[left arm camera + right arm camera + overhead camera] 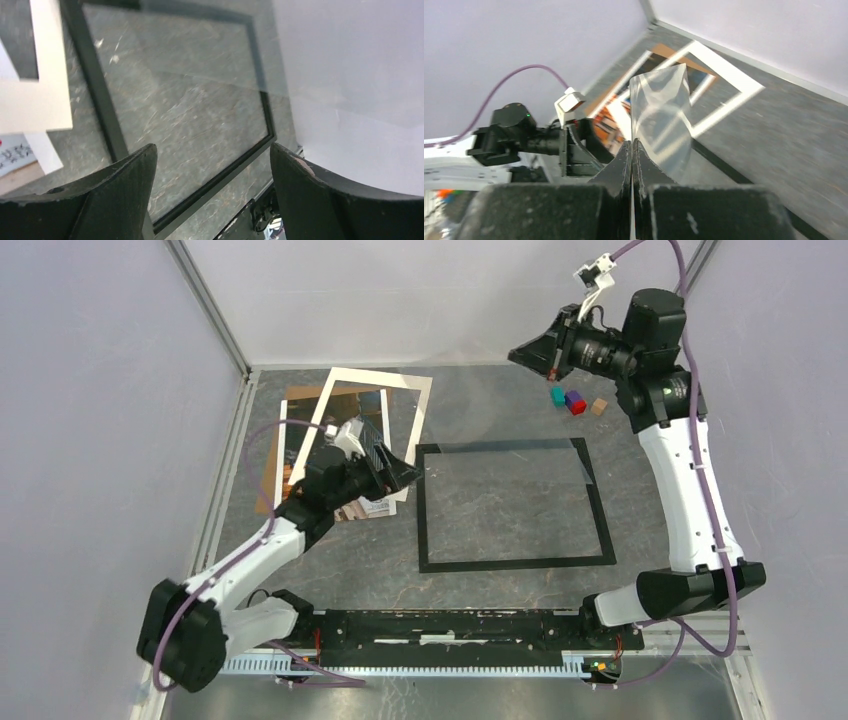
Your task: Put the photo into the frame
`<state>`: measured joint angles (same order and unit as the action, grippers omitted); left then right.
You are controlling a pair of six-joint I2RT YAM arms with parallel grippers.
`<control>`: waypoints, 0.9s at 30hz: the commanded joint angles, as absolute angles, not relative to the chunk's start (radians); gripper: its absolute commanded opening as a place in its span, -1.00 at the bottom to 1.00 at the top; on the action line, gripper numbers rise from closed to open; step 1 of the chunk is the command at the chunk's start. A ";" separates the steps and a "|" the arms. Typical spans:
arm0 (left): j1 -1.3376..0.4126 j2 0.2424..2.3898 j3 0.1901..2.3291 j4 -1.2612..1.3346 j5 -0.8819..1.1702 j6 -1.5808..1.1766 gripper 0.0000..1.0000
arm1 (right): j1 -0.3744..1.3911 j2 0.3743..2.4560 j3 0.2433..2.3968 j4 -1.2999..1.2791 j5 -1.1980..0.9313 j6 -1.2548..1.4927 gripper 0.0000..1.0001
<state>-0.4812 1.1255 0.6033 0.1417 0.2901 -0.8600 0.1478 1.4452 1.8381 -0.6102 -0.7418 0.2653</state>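
**Left claw spread wide over the frame's edge, right claw clamped on a clear sheet**

The left claw hangs with its two fingers far apart and nothing between them. Its own camera looks down through the gap at the bare inside of the frame. The claw sits above the frame's left side, just beside the white mat border.

The right claw is raised at the far right, its fingers pressed together on the edge of a clear sheet, which stands up out of the grip and is lifted off the surface.

The photo lies at the far left under the mat border, showing through the mat's opening, with a brown board beneath. It is well apart from the frame's inside.

The black frame lies flat in the middle of the tabletop, a dark grey stone-patterned surface. Four small coloured blocks sit near the far right. Pale lavender walls with metal rails close in the space.
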 commanded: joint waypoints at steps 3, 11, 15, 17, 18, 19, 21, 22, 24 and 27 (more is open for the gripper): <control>-0.468 0.890 0.804 -0.146 0.182 -0.629 0.78 | 0.235 1.404 1.770 -0.165 -0.858 0.671 -1.00; -0.469 0.682 0.919 -0.387 -0.100 -0.544 0.98 | 0.214 1.423 1.465 -0.043 -0.765 0.833 -1.00; -0.468 0.740 0.915 -0.412 -0.041 -0.569 1.00 | 0.167 1.426 1.250 -0.048 -0.728 0.772 -1.00; -0.468 0.795 0.866 -0.377 0.015 -0.598 1.00 | 0.130 1.417 1.087 0.039 -0.719 0.778 -1.00; -0.468 0.831 0.836 -0.347 0.052 -0.614 1.00 | 0.107 1.420 1.021 0.085 -0.715 0.779 -1.00; -0.468 0.884 0.813 -0.318 0.090 -0.626 1.00 | 0.086 1.428 0.955 0.121 -0.711 0.777 -1.00; -0.468 0.987 0.755 -0.249 0.148 -0.655 1.00 | 0.042 1.474 0.881 0.151 -0.724 0.756 -1.00; -0.468 1.043 0.743 -0.232 0.154 -0.664 0.99 | 0.023 1.513 0.862 0.155 -0.743 0.738 -1.00; -0.468 1.130 0.706 -0.186 0.165 -0.683 0.97 | 0.006 1.587 0.858 0.159 -0.797 0.697 -1.00; -0.468 1.219 0.640 -0.078 0.166 -0.724 0.97 | 0.006 1.687 0.880 0.122 -0.857 0.609 -1.00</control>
